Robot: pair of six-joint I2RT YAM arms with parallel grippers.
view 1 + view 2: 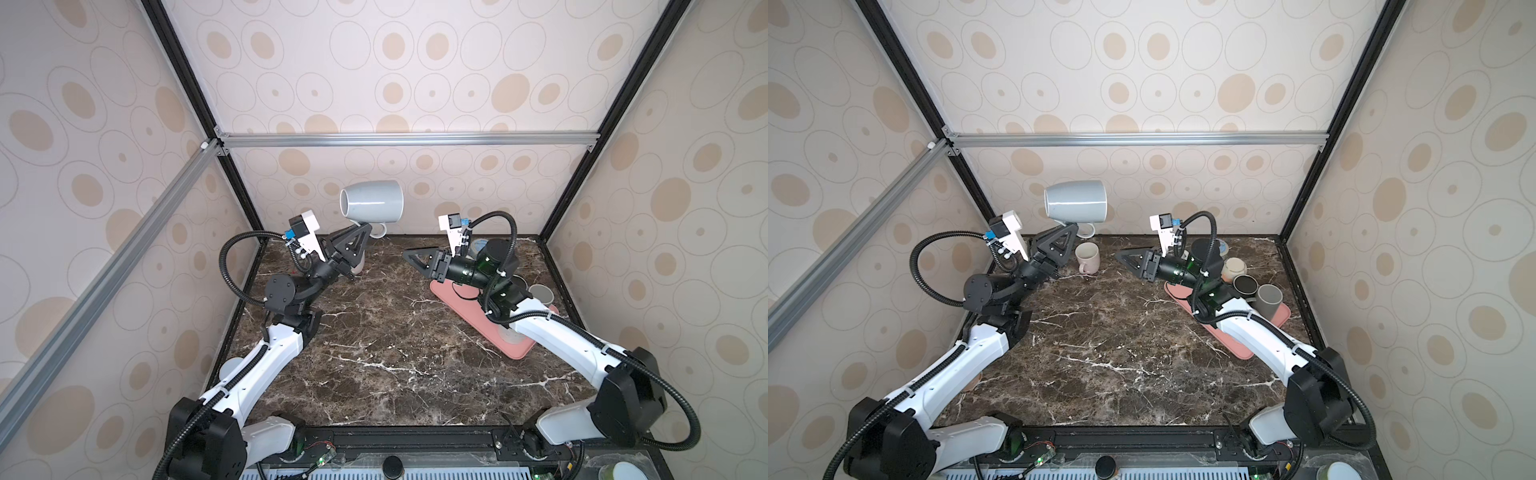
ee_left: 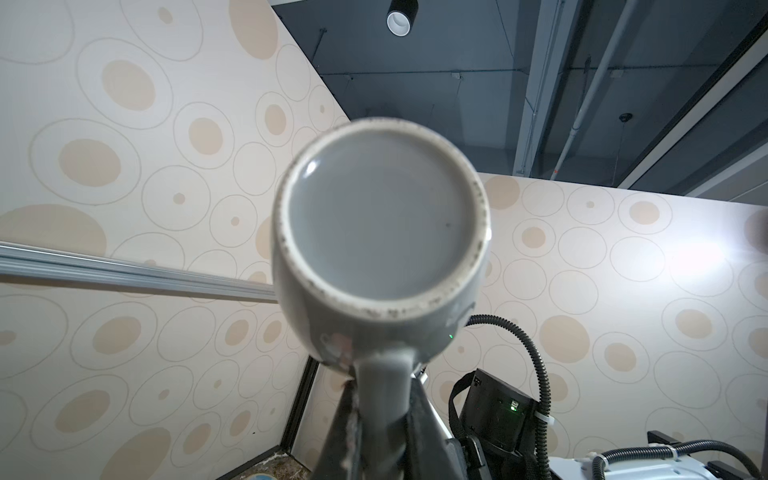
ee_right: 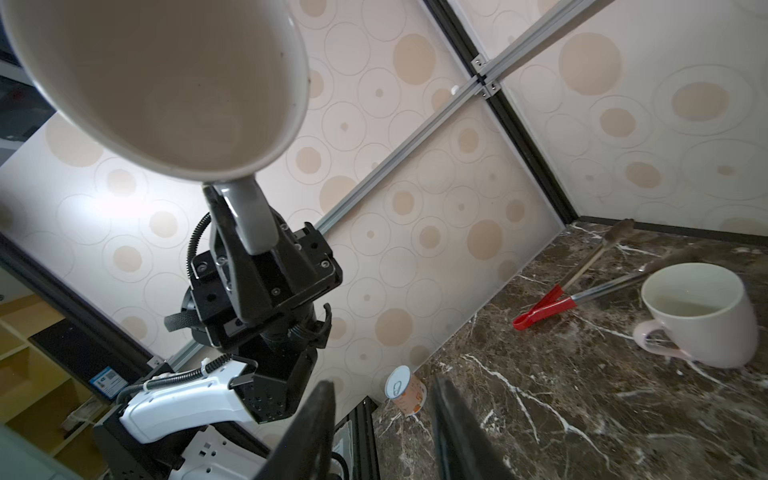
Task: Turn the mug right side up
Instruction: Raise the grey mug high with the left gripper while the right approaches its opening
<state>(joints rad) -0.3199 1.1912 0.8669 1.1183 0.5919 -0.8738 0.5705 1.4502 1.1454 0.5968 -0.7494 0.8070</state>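
Left pincer (image 1: 366, 227) is clamping shut on the curved handle (image 3: 249, 220) of the glossy grey ceramic mug (image 1: 372, 203) and holding it high over the back of the dark marble desk (image 1: 395, 332).

The mug is lying on its side in the air, with its base toward the left wall and its mouth toward the right arm. Judging the flip about half done.

The handle grip is leaving the mug body free of the fingers, so the mug can pass to the right pincer to bring the mouth up. The height is giving clearance over the pale pink mug (image 1: 1087, 257) standing upright on the desk below.

Right pincer (image 1: 411, 254) is moving in with jaws apart and empty, pointing toward the grey mug, probably to take it over. The salmon-pink tray (image 1: 515, 349) beneath that arm is carrying other cups.

Risk: a handle-only hold may be letting the heavy body swing.
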